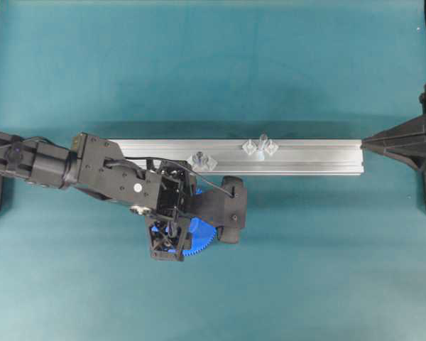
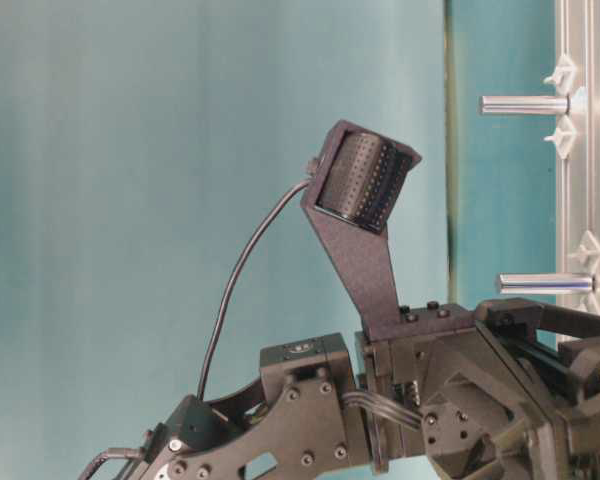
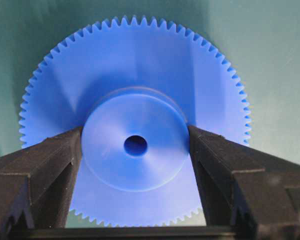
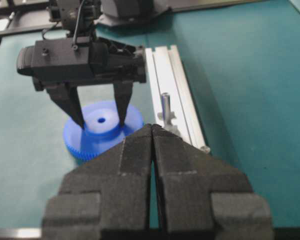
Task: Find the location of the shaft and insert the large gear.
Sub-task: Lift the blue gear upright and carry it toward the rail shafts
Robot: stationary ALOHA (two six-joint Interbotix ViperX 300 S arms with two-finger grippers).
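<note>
The large gear (image 3: 135,75), a bright blue toothed disc, lies on the teal mat just in front of the rail (image 1: 305,160). It also shows under the arm in the overhead view (image 1: 201,236). My left gripper (image 3: 135,145) is shut on its raised hub, one finger (image 3: 50,160) pressing each side, which also shows in the right wrist view (image 4: 101,122). The shaft (image 1: 261,144), a pale-topped pin between two spread clear pieces, stands on the rail to the right of the gear. My right gripper (image 4: 153,127) is shut and empty at the rail's right end (image 1: 366,144).
A second, dark-topped pin (image 1: 201,160) with bunched clear pieces stands on the rail right beside my left gripper. One pin (image 4: 165,105) shows in the right wrist view; I cannot tell which. Both pins appear in the table-level view, with the shaft (image 2: 525,104) farther from my left arm.
</note>
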